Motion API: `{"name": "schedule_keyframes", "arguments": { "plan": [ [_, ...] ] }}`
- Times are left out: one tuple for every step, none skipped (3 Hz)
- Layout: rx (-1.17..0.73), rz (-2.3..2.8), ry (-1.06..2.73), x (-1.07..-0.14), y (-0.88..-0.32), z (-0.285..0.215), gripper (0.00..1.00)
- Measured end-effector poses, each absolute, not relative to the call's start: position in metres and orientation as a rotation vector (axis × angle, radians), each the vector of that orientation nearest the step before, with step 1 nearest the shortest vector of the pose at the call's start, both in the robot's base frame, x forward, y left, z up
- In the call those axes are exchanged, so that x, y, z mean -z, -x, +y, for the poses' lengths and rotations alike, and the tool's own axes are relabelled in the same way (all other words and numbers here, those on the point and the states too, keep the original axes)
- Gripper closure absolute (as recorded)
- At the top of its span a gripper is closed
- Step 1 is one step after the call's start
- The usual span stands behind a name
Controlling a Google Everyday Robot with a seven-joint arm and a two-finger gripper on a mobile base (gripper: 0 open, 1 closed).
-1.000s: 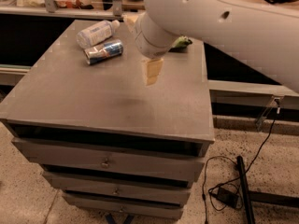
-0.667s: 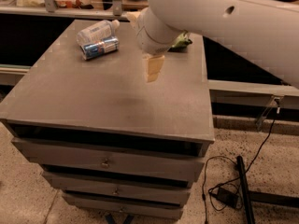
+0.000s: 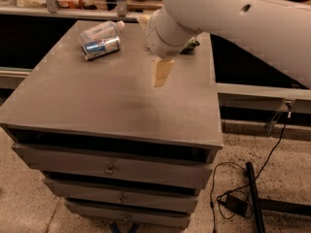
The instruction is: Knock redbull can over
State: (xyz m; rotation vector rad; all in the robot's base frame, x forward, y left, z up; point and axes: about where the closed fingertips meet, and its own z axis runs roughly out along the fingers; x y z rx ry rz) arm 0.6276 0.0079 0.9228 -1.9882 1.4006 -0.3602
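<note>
Your grey metal drawer cabinet (image 3: 97, 110) stands on speckled floor (image 3: 29, 198). Above its middle hangs the beige gripper (image 3: 163, 73); it is open. At back left, the silver-and-blue redbull can (image 3: 102, 47) lies sideways against a clear plastic bottle (image 3: 99, 31), lettering unreadable.

redbull can (image 3: 101, 47): silver, blue band, far left | bottle (image 3: 98, 31): clear, white cap | gripper (image 3: 162, 73): cream-tan, above the table's far middle | arm (image 3: 233, 18): white | table (image 3: 97, 106): matte grey | snack bag (image 3: 193, 44): green | floor (image 3: 291, 188): beige, speckled | cable (image 3: 273, 152): black
</note>
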Motion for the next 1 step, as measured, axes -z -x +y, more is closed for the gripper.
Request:
{"name": "schedule_keyframes", "arguments": {
  "plan": [
    [0.357, 1.402, 1.987, -0.9226, -0.6275, 0.0081, 0.00]
  ]
}}
